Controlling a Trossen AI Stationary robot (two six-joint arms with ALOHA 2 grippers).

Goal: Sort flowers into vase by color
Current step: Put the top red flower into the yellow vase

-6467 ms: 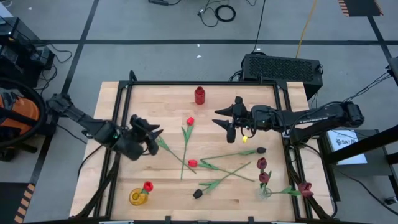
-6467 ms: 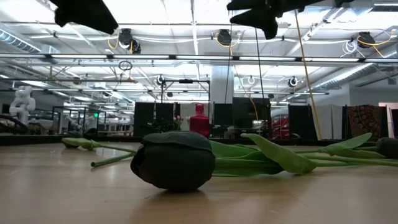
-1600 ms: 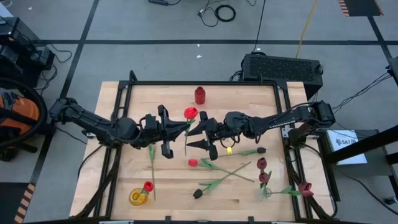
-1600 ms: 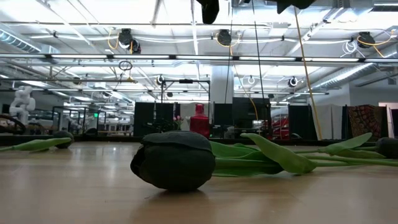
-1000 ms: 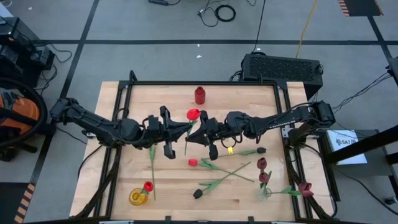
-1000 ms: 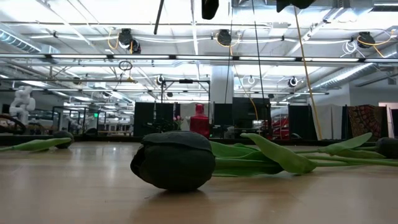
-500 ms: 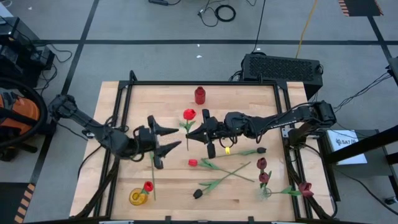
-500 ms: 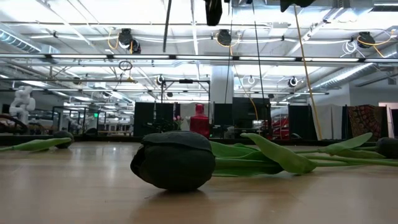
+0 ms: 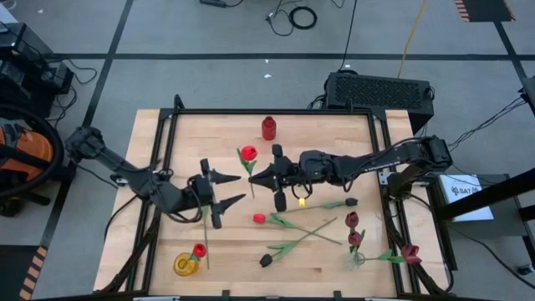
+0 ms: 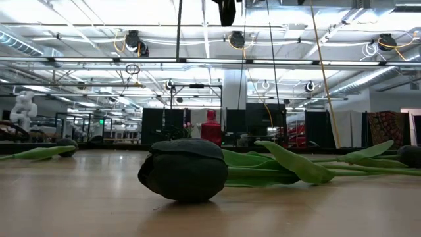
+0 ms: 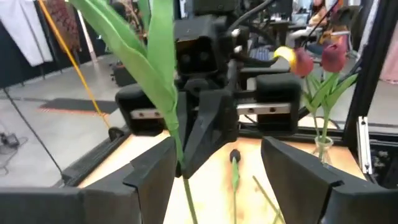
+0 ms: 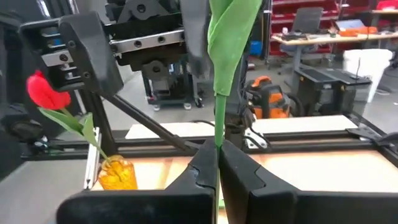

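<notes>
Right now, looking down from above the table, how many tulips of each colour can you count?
red tulips: 3
maroon tulips: 3
black tulips: 2
stem with its head hidden: 1
total: 9

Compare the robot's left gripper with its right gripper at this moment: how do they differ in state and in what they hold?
The left gripper has its fingers spread open and holds nothing, while the right gripper is shut. The right gripper pinches the green stem of a red tulip and carries it above the table; the left gripper stands apart from that stem. Both face each other over the table's middle.
</notes>
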